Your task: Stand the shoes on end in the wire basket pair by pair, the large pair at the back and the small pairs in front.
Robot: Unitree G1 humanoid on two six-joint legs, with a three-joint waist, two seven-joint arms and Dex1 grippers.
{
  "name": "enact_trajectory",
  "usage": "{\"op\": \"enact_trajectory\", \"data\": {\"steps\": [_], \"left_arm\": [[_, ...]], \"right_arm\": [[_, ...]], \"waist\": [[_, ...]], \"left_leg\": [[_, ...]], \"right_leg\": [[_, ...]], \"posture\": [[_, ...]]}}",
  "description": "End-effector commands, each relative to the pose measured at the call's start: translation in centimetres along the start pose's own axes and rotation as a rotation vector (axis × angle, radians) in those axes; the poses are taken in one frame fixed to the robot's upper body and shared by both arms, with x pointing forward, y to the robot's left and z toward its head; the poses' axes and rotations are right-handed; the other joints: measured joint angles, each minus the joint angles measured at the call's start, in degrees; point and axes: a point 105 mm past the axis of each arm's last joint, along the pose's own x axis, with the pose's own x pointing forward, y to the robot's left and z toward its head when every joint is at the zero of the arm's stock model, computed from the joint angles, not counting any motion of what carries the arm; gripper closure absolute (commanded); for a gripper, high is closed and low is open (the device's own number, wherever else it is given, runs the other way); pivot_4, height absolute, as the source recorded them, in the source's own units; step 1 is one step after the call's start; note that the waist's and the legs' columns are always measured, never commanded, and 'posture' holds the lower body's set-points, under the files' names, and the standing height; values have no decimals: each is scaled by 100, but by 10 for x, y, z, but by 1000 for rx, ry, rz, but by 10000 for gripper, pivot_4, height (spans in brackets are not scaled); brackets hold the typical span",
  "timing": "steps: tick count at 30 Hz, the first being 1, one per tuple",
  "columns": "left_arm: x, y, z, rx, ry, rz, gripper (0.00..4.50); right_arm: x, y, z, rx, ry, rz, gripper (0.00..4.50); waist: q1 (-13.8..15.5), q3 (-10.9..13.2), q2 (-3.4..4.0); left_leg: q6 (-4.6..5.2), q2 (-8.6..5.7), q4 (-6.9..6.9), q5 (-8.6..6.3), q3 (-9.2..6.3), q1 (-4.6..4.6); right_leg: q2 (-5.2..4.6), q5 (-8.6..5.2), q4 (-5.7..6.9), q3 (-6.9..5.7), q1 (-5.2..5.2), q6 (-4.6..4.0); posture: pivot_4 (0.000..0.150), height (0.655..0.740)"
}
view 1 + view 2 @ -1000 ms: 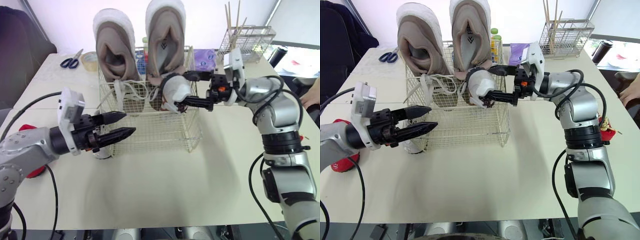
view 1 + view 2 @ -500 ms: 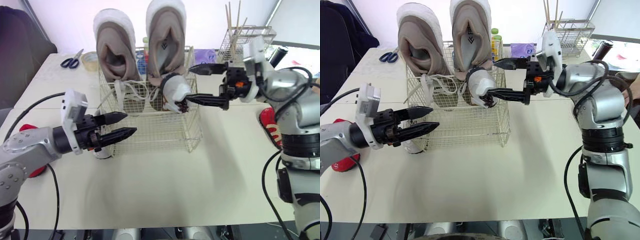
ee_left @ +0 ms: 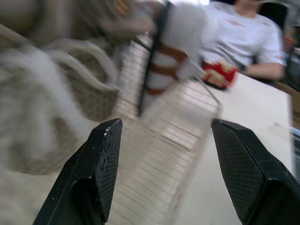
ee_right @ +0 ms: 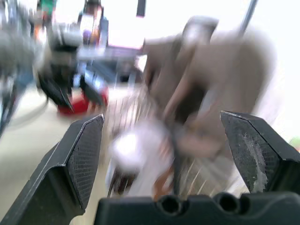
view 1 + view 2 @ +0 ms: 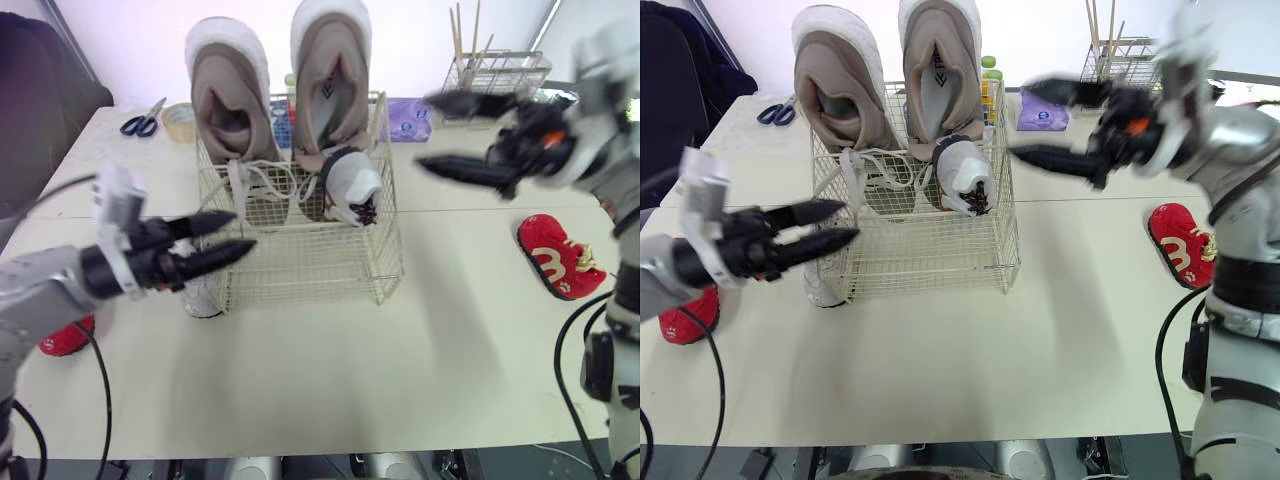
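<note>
The red slipper (image 5: 556, 262) bears a white "m".

A pale bench (image 5: 330, 360) carries everything. At its far left corner lie blue-handled scissors (image 5: 145, 117), and just beside them, to the right, a roll of tape (image 5: 180, 121) lies flat. Near the middle of the far edge stands a bottle (image 5: 989, 85) with a green cap and a yellow label. A flat purple pack (image 5: 1042, 110) lies to its right. Farther right stands a small wire rack (image 5: 497, 75) holding thin wooden sticks (image 5: 462, 40) upright. Something dark (image 5: 45, 100), a chair or a garment, stands off the bench's left side. A person (image 3: 239, 35) in a white shirt sits beyond the bench, one forearm lying across it.
</note>
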Motion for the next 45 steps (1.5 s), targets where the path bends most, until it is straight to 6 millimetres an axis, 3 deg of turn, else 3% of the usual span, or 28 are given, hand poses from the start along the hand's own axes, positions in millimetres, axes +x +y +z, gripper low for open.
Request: {"op": "enact_trajectory", "data": {"steps": [1, 2, 3, 6, 7, 9, 11, 15, 19, 25, 32, 39, 42, 45], "left_arm": [[-32, 16, 30, 16, -61, 138, 6092], [-41, 20, 33, 11, -60, 175, 1158], [-56, 30, 29, -5, -17, 269, 446], [-94, 50, 4, -95, 127, 474, 446], [-100, 53, -2, -120, 151, 504, 446], [-114, 66, -34, -237, 245, 563, 446], [-117, 70, -51, -269, 262, 543, 446], [-104, 79, -77, -451, 251, 415, 446], [-88, 93, -95, -578, 247, 307, 446], [-57, 109, -135, -606, 356, 213, 446], [-31, 126, -153, -625, 356, 171, 446], [-17, 123, -171, -658, 442, 87, 446], [-15, 124, -181, -662, 477, 93, 8233], [-15, 126, -188, -668, 494, 112, 21991]], "right_arm": [[12, 15, 25, 25, -120, 99, 0], [17, 21, 21, 43, -109, 132, 0], [26, 33, 13, 105, -90, 204, 0], [37, 62, -1, 269, -30, 377, 0], [37, 65, -2, 296, -19, 396, 0], [37, 74, -24, 283, 140, 423, 0], [35, 82, -36, 286, 224, 474, 0], [29, 98, -46, 253, 338, 580, 0], [31, 102, -42, 254, 361, 612, 0], [34, 101, -47, 246, 382, 553, 0], [34, 100, -47, 246, 381, 452, 0], [36, 98, -45, 230, 396, 398, 0], [37, 94, -45, 216, 403, 369, 0], [36, 90, -45, 201, 407, 338, 0]], "waist": [[-38, -1, -1], [-62, -1, -2], [-71, -2, -2], [-140, 0, 1], [-139, 0, 1], [-106, 0, 0], [-59, -2, -2], [45, -5, -8], [33, -7, -12], [24, -9, -15], [37, -11, -21], [49, -13, -21], [61, -15, -20], [59, -17, -21]], "left_leg": [[0, 2, -1, 0, 2, 2], [0, 3, -6, 0, 3, 5], [0, 5, -8, 0, 2, 5], [0, 12, -11, 0, 4, 4], [0, 11, -12, 0, 5, 4], [0, 11, -10, 0, 4, -1], [0, 2, -10, 0, 3, -1], [-1, -3, -5, 0, 9, -2], [-2, -2, -5, 0, 11, -4], [-1, -3, -11, -1, 14, -11], [0, -8, 6, -1, 14, -46], [0, -9, 46, 0, 17, -80], [1, -10, 71, 0, 8, -92], [1, -11, 80, 0, 7, -95]], "right_leg": [[1, 0, 0, 0, 0, 0], [2, 0, 0, 1, 0, 0], [2, 0, 0, 0, 0, 0], [-3, 0, 2, -2, -3, 0], [-7, 0, 2, -2, -4, 0], [-8, -1, 3, -2, -11, 0], [-18, -3, -1, -8, -9, -3], [-25, -12, -18, -9, -4, -23], [-28, -10, -24, -11, -5, -26], [-26, -1, -22, -11, -14, -10], [-12, 4, 5, -13, -50, -1], [-6, 3, 50, -20, -80, -1], [-6, 3, 59, -29, -79, -1], [-10, 3, 62, -29, -78, -1]], "posture": [[1500, 7400], [1500, 7400], [1500, 7400], [1500, 7400], [1500, 7400], [1500, 7400], [1500, 7400], [1500, 7400], [1500, 7400], [1500, 7400], [1500, 7400], [1500, 7400], [1500, 7400], [1500, 7400]]}}
